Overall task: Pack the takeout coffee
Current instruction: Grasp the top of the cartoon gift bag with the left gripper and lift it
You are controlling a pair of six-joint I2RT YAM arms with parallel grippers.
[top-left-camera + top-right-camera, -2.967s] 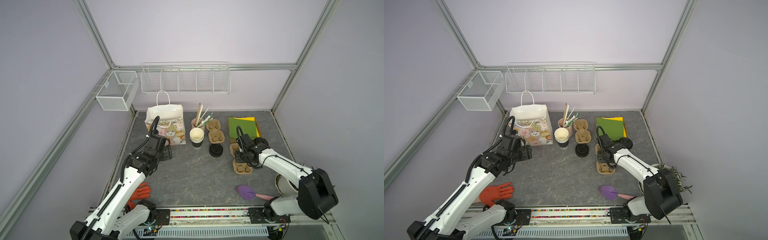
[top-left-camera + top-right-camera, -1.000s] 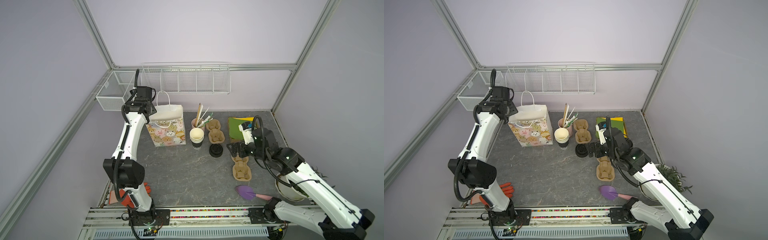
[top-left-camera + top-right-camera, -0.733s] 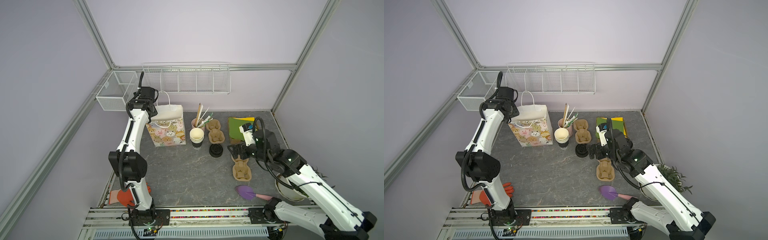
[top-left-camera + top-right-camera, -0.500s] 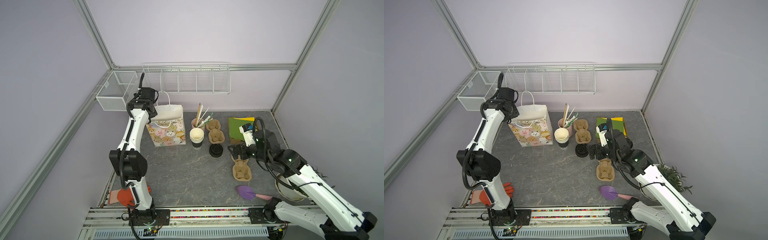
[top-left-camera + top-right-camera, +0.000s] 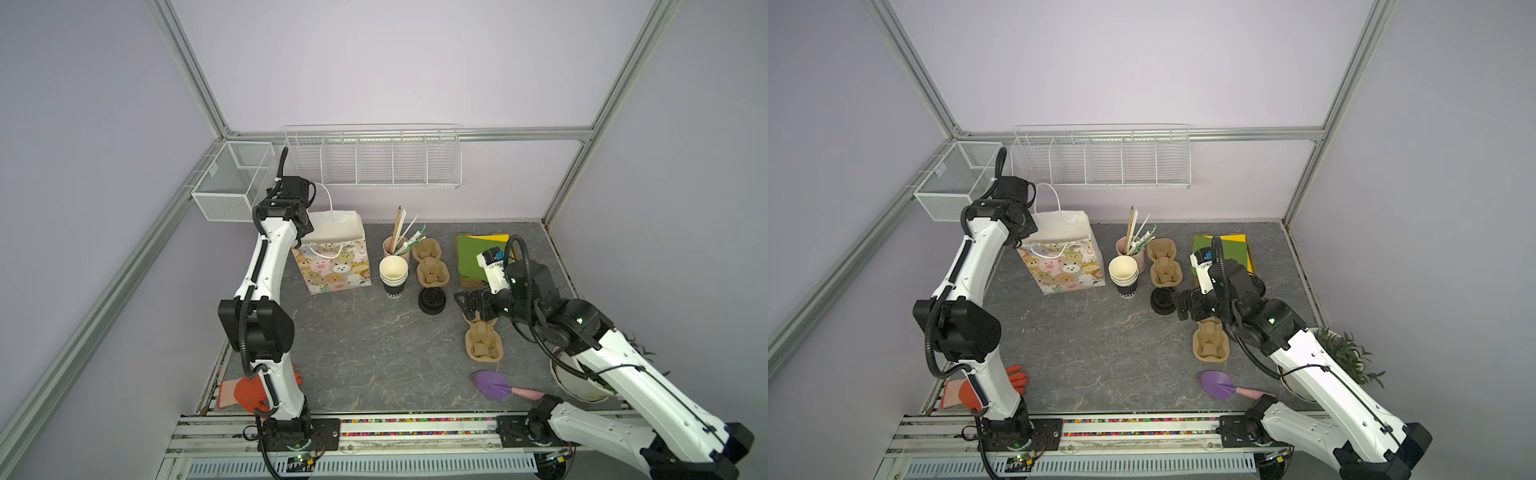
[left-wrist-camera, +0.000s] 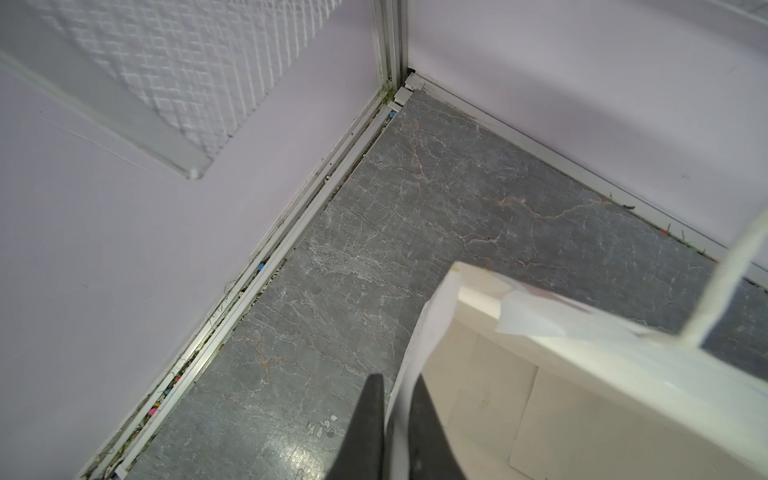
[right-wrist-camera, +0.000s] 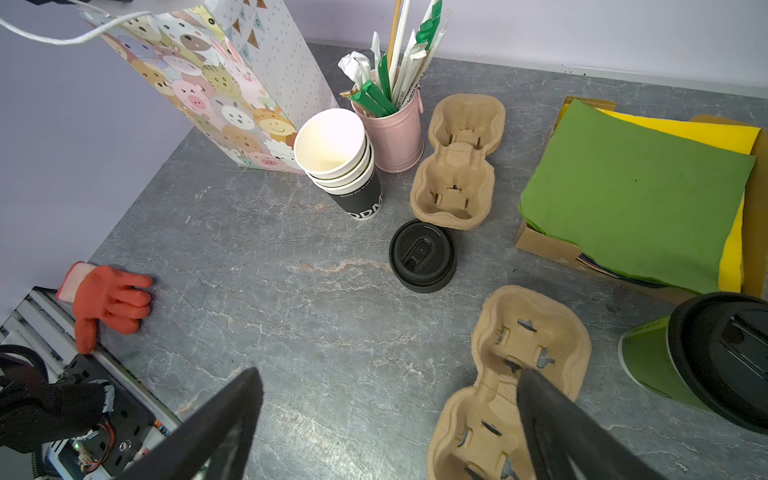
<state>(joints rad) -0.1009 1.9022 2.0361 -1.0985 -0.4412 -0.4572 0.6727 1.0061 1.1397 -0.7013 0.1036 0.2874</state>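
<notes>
Takeout coffee (image 7: 652, 365) stands lidded on the table (image 7: 291, 299) beside a pulp cup carrier (image 7: 532, 332), not packed yet. Right gripper (image 7: 390, 378) hovers near it, jaws wide apart, empty. Left gripper (image 6: 397, 380) is clamped on the paper bag's (image 5: 336, 266) top edge; a second ago its jaws were apart there. Grasping and bagging are left.

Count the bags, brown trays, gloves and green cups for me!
Bag: 1
Brown trays: 2 showing, maybe more stacked under them
Glove: 1
Green cup: 1
Total: 5
</notes>
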